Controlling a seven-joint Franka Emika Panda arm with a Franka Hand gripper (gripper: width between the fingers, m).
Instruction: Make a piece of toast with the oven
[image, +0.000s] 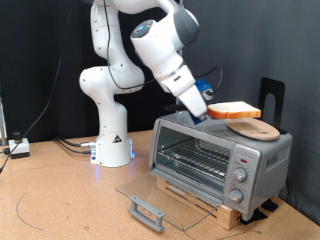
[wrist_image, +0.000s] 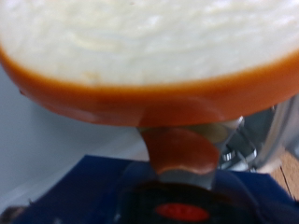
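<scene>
The piece of toast (image: 232, 110) has a pale face and an orange-brown crust. It is held flat just over a round wooden board (image: 254, 128) on top of the oven (image: 215, 155). My gripper (image: 203, 113) is at the slice's edge on the exterior view's left side and is shut on it. In the wrist view the toast (wrist_image: 149, 47) fills the upper half of the frame and one finger (wrist_image: 182, 151) shows pressed against its crust. The oven's glass door (image: 150, 195) is dropped open, with its grey handle (image: 147, 211) towards the exterior view's bottom. The wire rack (image: 195, 158) inside is bare.
The oven stands on a wooden base (image: 215, 208) on the brown table. Knobs (image: 240, 175) run down its panel on the exterior view's right. A black stand (image: 272, 95) rises behind the oven. The arm's white base (image: 112, 145) and cables (image: 70, 145) are at the exterior view's left.
</scene>
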